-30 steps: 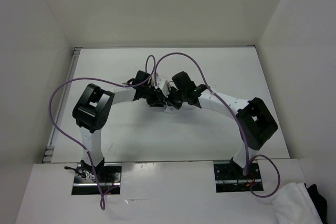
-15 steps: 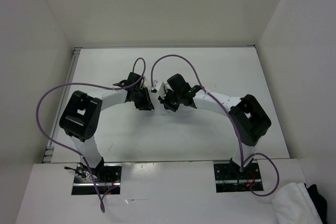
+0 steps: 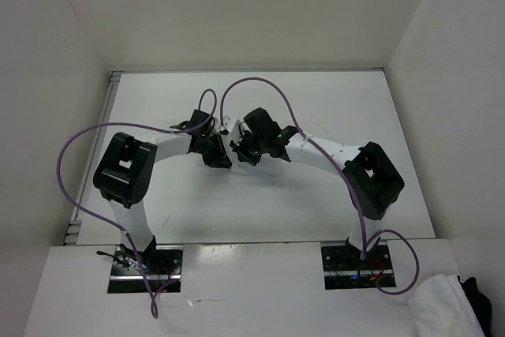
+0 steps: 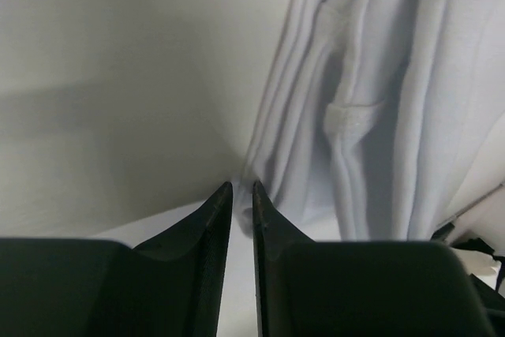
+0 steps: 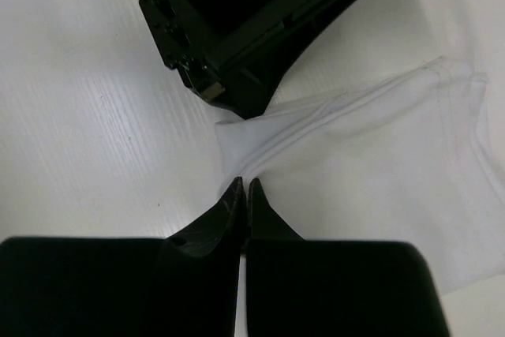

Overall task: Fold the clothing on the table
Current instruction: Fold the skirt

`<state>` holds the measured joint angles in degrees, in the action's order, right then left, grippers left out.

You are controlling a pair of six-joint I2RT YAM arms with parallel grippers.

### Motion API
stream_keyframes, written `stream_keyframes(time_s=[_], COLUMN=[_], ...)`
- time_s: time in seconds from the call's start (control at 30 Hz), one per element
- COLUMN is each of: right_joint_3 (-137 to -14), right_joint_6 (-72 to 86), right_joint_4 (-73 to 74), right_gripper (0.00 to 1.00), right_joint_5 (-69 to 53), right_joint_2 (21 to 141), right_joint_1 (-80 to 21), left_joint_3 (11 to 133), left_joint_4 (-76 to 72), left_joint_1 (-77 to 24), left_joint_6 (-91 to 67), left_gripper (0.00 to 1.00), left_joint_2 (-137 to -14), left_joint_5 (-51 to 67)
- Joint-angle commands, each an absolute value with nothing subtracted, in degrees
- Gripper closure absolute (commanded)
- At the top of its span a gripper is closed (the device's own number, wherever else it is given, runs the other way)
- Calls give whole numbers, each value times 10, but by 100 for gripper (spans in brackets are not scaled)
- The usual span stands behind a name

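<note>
The clothing (image 3: 235, 152) is a small plain white garment in the middle of the table (image 3: 331, 100), mostly hidden between the two gripper heads. My left gripper (image 3: 223, 155) meets it from the left. In the left wrist view its jaws (image 4: 242, 187) stand a narrow slit apart, and the garment's folds (image 4: 379, 76) gather down to the tips. My right gripper (image 3: 244, 153) comes in from the right. In the right wrist view it (image 5: 244, 183) is shut on a creased edge of the garment (image 5: 371, 171), with the left gripper head (image 5: 260, 29) just beyond.
White walls enclose the table on three sides, and a metal edge strip (image 3: 110, 116) runs along the left. Purple cables (image 3: 260, 84) loop above both arms. A bulkier white cloth bundle (image 3: 442, 305) lies on the near shelf at the bottom right.
The left gripper moved to the left, and its jaws narrowed. The right gripper shifted slightly left, staying shut.
</note>
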<state>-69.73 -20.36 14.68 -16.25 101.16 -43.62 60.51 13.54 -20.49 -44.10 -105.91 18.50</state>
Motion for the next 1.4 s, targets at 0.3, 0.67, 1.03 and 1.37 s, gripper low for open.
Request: stream_keyframes(time_s=[0.3,0.67,1.03,1.37], right_joint_3=[-740,-755,-729,-770], right_joint_6=[-155,-144,-163,-156], right_joint_4=[127,111,128,213], right_gripper=[100,100,54,31], right_joint_5=[-163,-156,-156,-189], right_joint_2=[1021,1061,1068,939], right_joint_1=[-440,-457,-462,-462], left_joint_3=[577,571,577,583], left_joint_4=[118,107,126,224], left_joint_1=[-222,-228,-228,-194], left_joint_6=[-462,-468,-462,-438], left_gripper=[76,76,73,70], left_joint_2=[-1109,-1109,-1109,-1005], left_joint_5=[204,209,204,71])
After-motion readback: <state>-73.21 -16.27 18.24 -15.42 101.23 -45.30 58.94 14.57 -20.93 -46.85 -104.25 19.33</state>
